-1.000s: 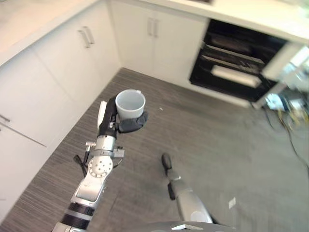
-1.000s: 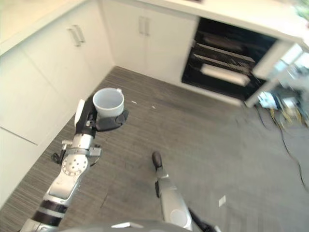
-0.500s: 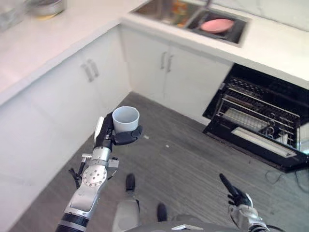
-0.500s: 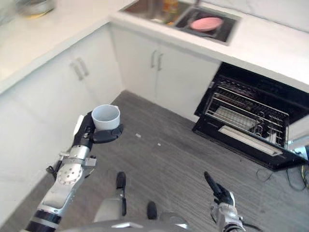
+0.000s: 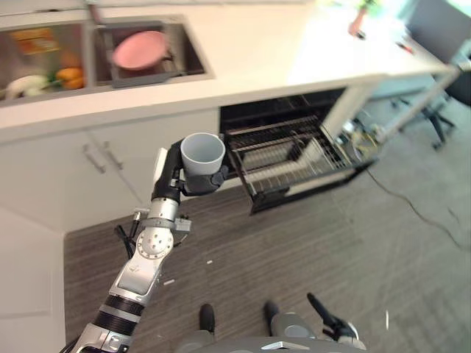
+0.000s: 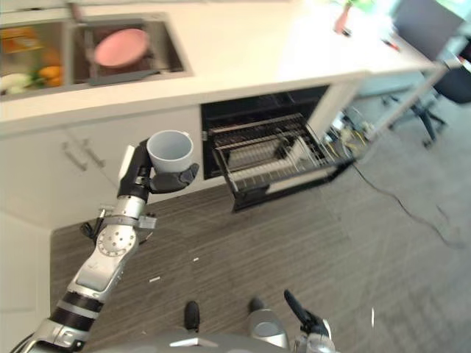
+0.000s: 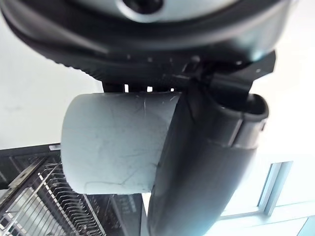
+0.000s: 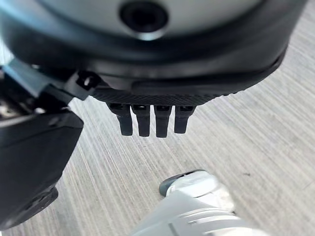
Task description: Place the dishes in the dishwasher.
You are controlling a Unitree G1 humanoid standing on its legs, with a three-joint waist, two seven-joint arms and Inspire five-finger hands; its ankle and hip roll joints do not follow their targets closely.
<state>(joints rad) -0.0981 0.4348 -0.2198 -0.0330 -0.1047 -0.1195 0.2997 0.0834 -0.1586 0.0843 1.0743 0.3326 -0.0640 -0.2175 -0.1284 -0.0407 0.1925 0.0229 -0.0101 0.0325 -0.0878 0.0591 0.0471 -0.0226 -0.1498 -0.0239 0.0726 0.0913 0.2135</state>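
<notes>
- My left hand was raised in front of me, fingers and thumb curled round a pale grey cup, held upright with its mouth up.
- Just right of the cup stood the open dishwasher under the white counter, its wire rack pulled out.
- A pink plate lay in the sink, far left.
- My right hand hung low over the grey floor, fingers straight and holding nothing.
</notes>
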